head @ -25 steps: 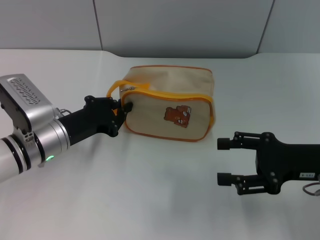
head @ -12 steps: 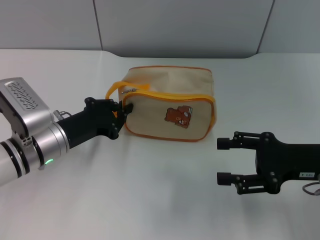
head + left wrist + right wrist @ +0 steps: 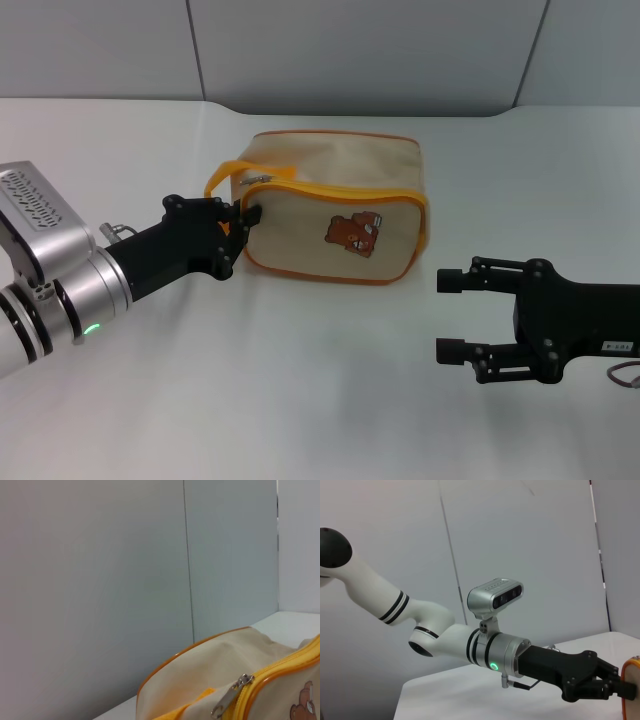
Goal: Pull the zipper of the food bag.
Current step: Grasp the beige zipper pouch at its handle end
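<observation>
The beige food bag (image 3: pixel 335 165) with orange piping and a brown bear print (image 3: pixel 350 232) lies at the table's middle. Its zipper (image 3: pixel 330 190) runs along the orange top edge, with the silvery pull tab (image 3: pixel 261 178) at the left end beside the orange loop handle (image 3: pixel 222 178). My left gripper (image 3: pixel 245 215) is shut on the bag's left end, just below the tab. The left wrist view shows the pull tab (image 3: pixel 231 701) and the bag top (image 3: pixel 200 670). My right gripper (image 3: pixel 450 315) is open and empty, low to the right of the bag.
The white table (image 3: pixel 300 380) stretches around the bag, with a grey wall (image 3: pixel 350 50) behind. In the right wrist view the left arm (image 3: pixel 470 640) reaches across to the bag's orange edge (image 3: pixel 632 680).
My left arm has drawn back to the left, and the bag's left end and handle have shifted slightly left with it. The right arm has barely moved.
</observation>
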Tool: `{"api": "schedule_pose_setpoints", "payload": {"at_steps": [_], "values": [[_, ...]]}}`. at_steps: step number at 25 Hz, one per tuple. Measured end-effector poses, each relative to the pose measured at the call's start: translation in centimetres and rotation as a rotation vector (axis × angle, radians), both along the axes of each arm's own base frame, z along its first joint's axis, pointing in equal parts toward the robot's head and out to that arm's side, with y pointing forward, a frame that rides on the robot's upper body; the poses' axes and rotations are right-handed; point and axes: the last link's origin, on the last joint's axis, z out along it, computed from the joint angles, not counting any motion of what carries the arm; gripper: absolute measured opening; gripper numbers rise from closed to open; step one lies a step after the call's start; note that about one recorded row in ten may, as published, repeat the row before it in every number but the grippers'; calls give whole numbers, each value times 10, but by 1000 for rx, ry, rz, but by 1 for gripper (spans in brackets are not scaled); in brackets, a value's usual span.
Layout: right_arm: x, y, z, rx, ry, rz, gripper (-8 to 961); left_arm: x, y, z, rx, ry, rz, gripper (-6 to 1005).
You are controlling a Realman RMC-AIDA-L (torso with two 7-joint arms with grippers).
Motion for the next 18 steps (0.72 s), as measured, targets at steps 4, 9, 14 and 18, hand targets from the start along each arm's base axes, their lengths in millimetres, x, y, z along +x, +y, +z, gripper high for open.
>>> {"api": "schedule_pose_setpoints", "payload": {"at_steps": [4,9,14,18], "values": [[-1,0,0,0,2,3,787,-1,-3,2,9,-14,0,82],[-1,0,0,-1,2,2,788,-3,-8,4,27,-33,-12,82],[-1,1,0,4,1,2,788,-4,-10,5,29,-38,-11,83],[-1,1,0,5,0,1,788,-4,-10,5,29,-39,-11,83]]}}
